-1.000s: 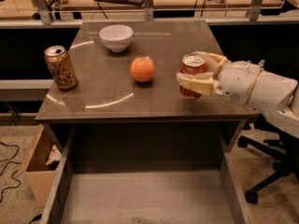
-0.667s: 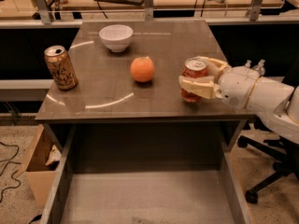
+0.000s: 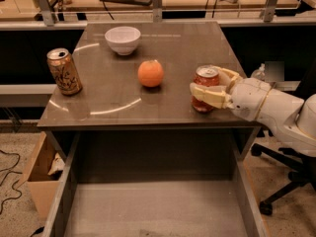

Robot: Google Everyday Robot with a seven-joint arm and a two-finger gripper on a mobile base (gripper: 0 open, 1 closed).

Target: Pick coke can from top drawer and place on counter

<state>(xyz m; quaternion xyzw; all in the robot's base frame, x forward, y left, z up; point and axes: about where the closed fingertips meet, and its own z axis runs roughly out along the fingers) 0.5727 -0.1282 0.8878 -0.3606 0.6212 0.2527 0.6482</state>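
gripper (image 3: 208, 84): I see it opening around the coke can (image 3: 206, 76), lower than a second ago
coke can: upright on counter (image 3: 123, 100), right front
top drawer (image 3: 148, 206): open

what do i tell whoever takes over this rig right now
Gripper: at the front right part of the counter, opening around the coke can, letting it go.
The coke can: upright, out of the top drawer, base at or just above the counter; I cannot tell if it touches.
The top drawer: pulled open, no can visible in it.
Done: pick and carry to the counter.
Left: set the can down if needed, finish opening the gripper, back away without tipping it.
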